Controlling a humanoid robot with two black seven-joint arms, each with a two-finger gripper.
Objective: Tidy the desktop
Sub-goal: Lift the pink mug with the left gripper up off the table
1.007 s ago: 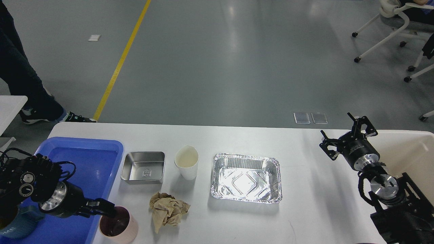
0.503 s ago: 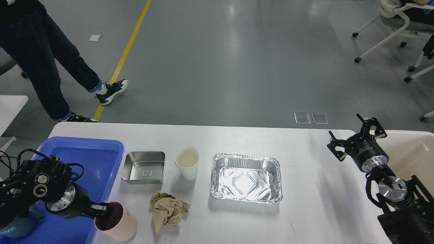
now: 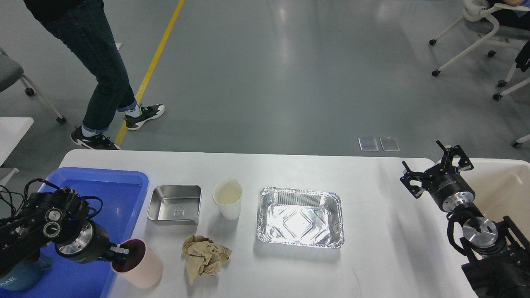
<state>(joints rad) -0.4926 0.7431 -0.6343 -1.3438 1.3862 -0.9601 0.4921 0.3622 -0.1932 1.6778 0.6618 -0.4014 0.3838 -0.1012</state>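
Below me, the desktop, a wide white tabletop w/ rounded corners, fills the lower half of the view. At its left end sits a blue tray. My left gripper reaches over the tray's right edge and pinches the rim of a pink cup, one finger inside its dark interior; the cup is tipped, mouth toward the tray, its body over the desktop beside the tray edge. A teal cup stands at the tray's near-left corner, partly hidden by my arm. Right of the tray, in a row: a small steel pan, a white paper cup standing upright, and a foil tray, each apart from the next. A crumpled brown paper wad lies nearer me, in front of the paper cup. My right gripper hangs above the desktop's far-right corner w/ fingers spread, holding nothing; just right of it is a cream bin. Beyond the table, a person's legs stand on grey floor.
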